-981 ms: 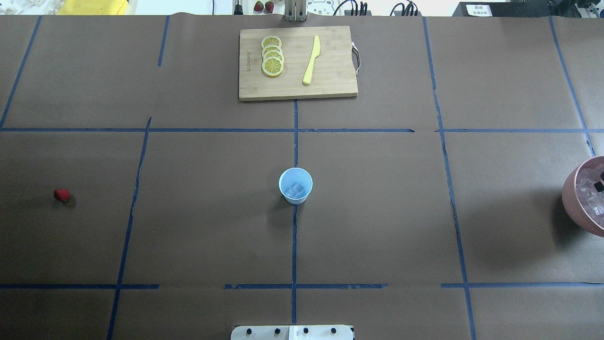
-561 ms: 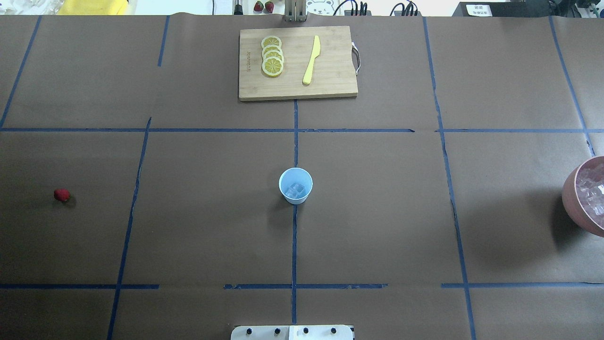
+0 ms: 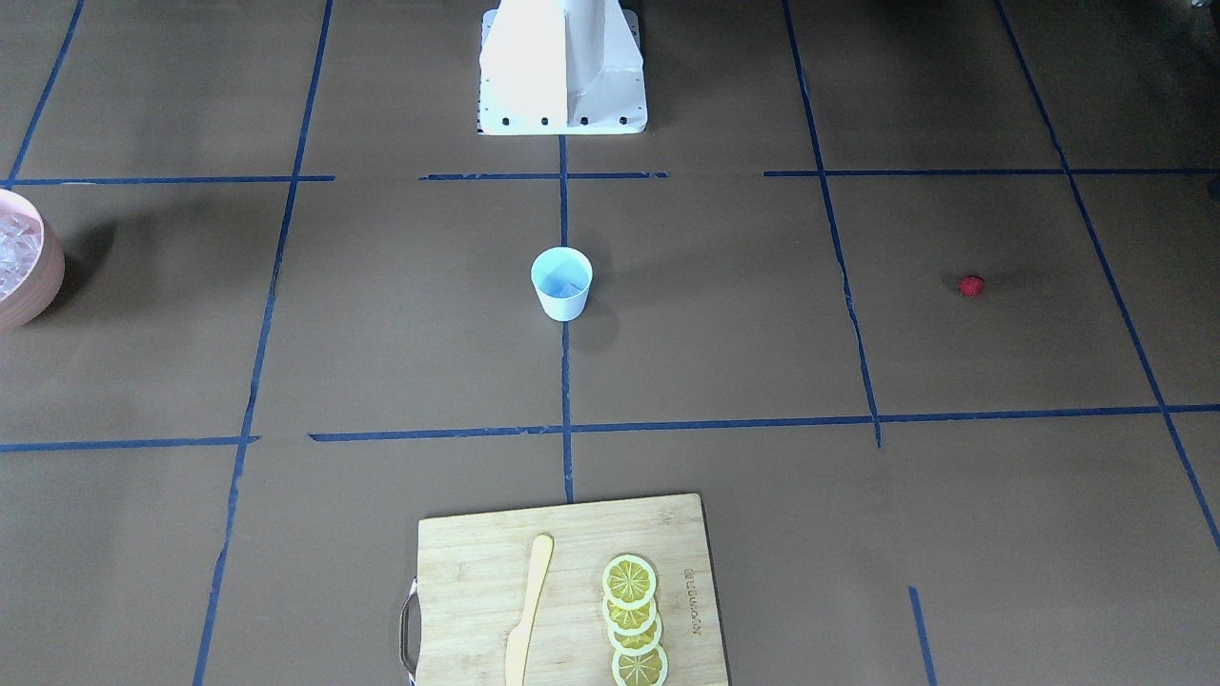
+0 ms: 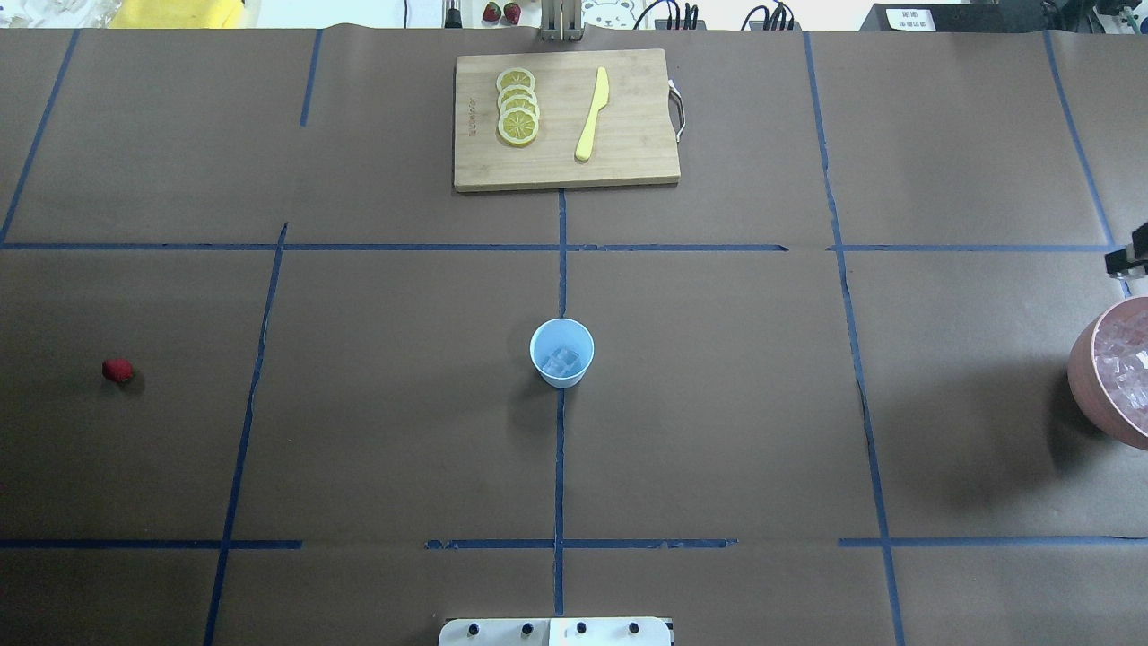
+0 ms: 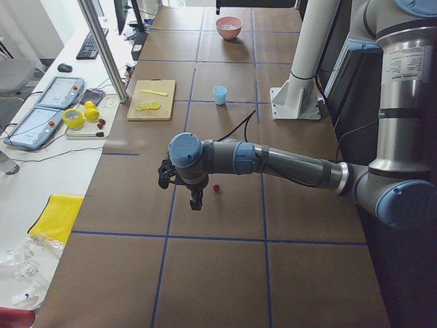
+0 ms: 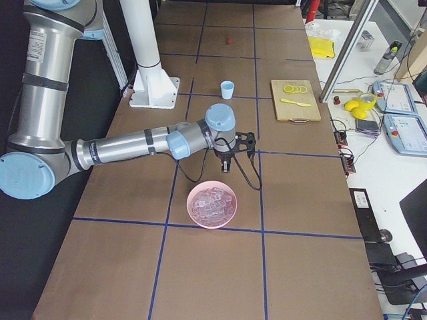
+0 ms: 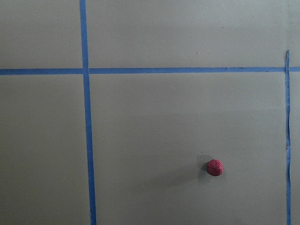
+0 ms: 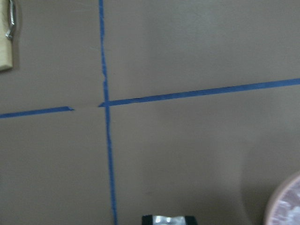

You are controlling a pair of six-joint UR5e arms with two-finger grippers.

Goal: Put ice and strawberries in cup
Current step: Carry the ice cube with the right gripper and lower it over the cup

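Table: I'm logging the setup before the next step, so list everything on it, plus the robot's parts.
cup: one, light blue, upright at the centre of the table.
ice: clear cubes, a few in the cup, many in the bowl.
bowl: one, pink, robot's right end.
strawberry: one, red, toward robot's left end.
cutting board: one, wooden, far middle edge.
lemon slices: four, yellow, overlapped on the board.
knife: one, yellow, on the board beside the slices.
pedestal: one, white, near middle edge.
left tool: dark, above the table near the strawberry.
right tool: dark, beside the bowl.
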